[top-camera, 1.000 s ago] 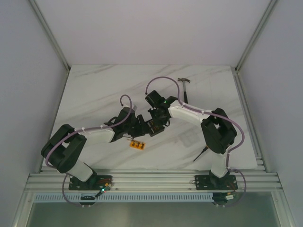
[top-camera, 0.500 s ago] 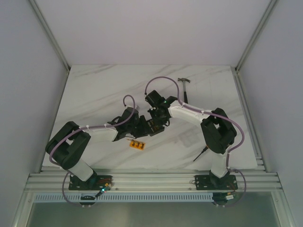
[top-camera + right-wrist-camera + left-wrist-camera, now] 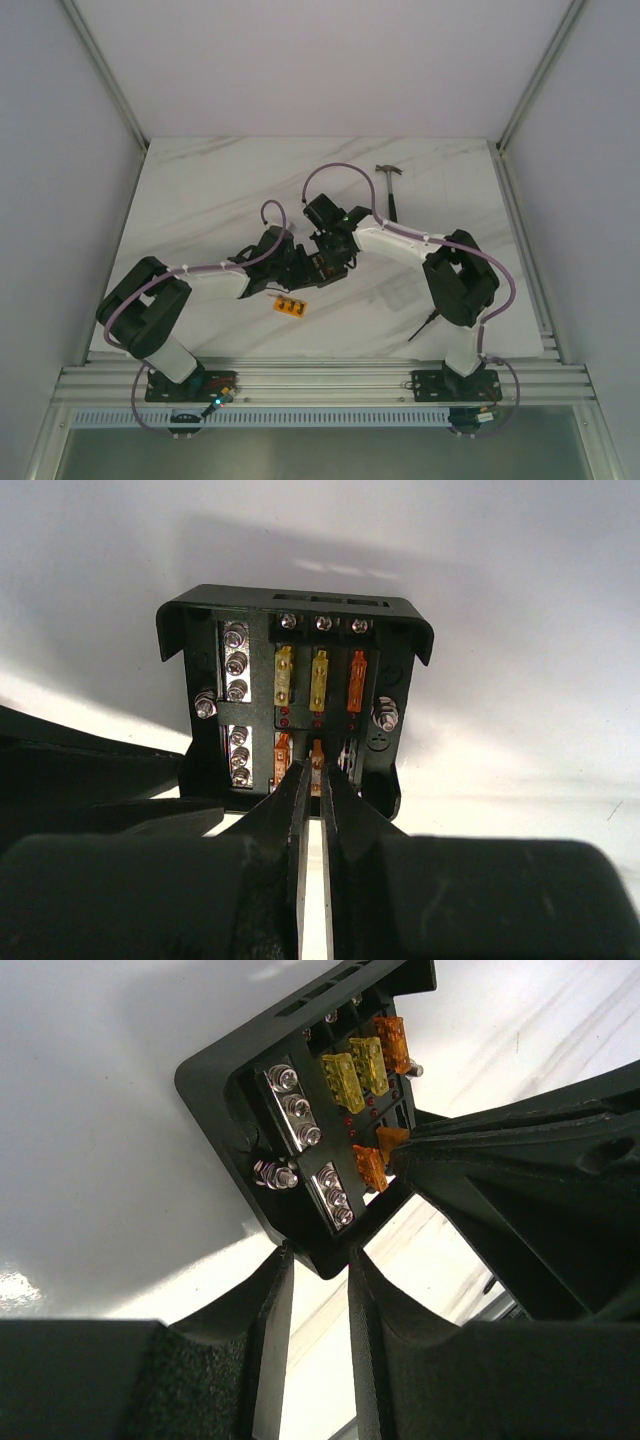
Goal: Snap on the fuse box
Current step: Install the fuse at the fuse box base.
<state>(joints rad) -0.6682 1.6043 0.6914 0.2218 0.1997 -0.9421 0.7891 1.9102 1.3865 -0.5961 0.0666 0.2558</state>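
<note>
Fuse box [image 3: 300, 606] is held above the marble table [image 3: 200, 190], straight ahead of both grippers, which meet over it. Left gripper [image 3: 320, 1260]: fingers [image 3: 272, 1305] drawn close, pinching the box's nearest corner, with the rest of the box beyond the tips. Right gripper [image 3: 312, 776]: fingers nearly together, clamped on a small orange fuse [image 3: 316, 752] at the near row's middle slot, box just past the tips.

Box contents, right wrist view:
- Far row: two yellow fuses [image 3: 284, 675] and one orange blade fuse [image 3: 356, 680].
- Near row: another orange one [image 3: 282, 750], left of the held fuse.
- Screw terminal strips [image 3: 235, 665] along the left side.

Orange strip [image 3: 291, 306] lies on the table near the left gripper, base side. Hammer [image 3: 390, 190] is well beyond the right gripper.
</note>
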